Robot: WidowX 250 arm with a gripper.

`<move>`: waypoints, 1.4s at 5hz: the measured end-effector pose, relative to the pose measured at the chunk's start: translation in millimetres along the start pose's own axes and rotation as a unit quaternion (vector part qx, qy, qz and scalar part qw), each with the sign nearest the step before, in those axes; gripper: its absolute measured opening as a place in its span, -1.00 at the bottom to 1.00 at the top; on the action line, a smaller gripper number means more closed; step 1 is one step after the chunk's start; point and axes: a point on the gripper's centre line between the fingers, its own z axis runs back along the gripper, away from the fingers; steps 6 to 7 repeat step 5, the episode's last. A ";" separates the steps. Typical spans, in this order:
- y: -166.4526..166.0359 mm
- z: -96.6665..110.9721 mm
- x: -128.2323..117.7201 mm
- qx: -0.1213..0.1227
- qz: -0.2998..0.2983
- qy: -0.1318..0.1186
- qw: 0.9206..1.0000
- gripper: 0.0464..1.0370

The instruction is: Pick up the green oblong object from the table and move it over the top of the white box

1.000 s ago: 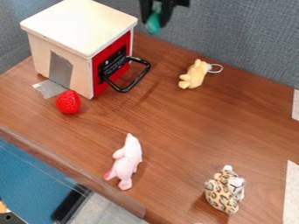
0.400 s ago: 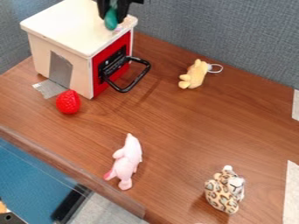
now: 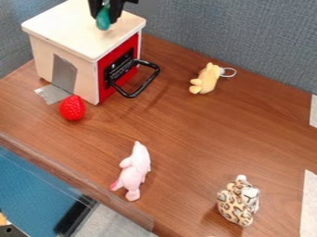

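Note:
The black gripper [image 3: 105, 14] is at the top edge of the view, over the top of a pale wooden box [image 3: 74, 28] with a red front. It is shut on a teal object [image 3: 103, 18], whose rounded lower end hangs down between the fingers. Whether that object touches the box top, I cannot tell. A black handle [image 3: 146, 85] sticks out from the box's red front. By the box's left front corner lies a red strawberry [image 3: 72, 108].
A yellow plush toy [image 3: 206, 79] with a white loop lies near the grey back wall. Toward the front are a pink plush toy [image 3: 134, 171] and a spotted plush toy [image 3: 238, 202]. The wooden table's raised edge [image 3: 74, 180] runs along the lower left.
The gripper has moved left from in front of the back wall to over the wooden box, with the teal object still in it. The toys and the box have stayed put.

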 end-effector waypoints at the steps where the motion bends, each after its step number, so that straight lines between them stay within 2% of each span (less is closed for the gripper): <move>1: 1.4 -13.9 -1.8 0.006 -0.004 0.018 1.000 -0.04; 2: 2.7 -13.5 -1.9 0.010 -0.009 0.018 1.000 0.57; 3: -1.6 -11.9 -3.0 -0.002 -0.015 0.020 1.000 0.94; 4: -6.8 9.5 -1.9 -0.023 -0.017 -0.005 1.000 0.93; 5: -11.0 23.3 -2.7 -0.025 -0.029 -0.020 0.999 0.92; 7: -11.0 23.3 -2.7 -0.025 -0.029 -0.020 0.999 0.92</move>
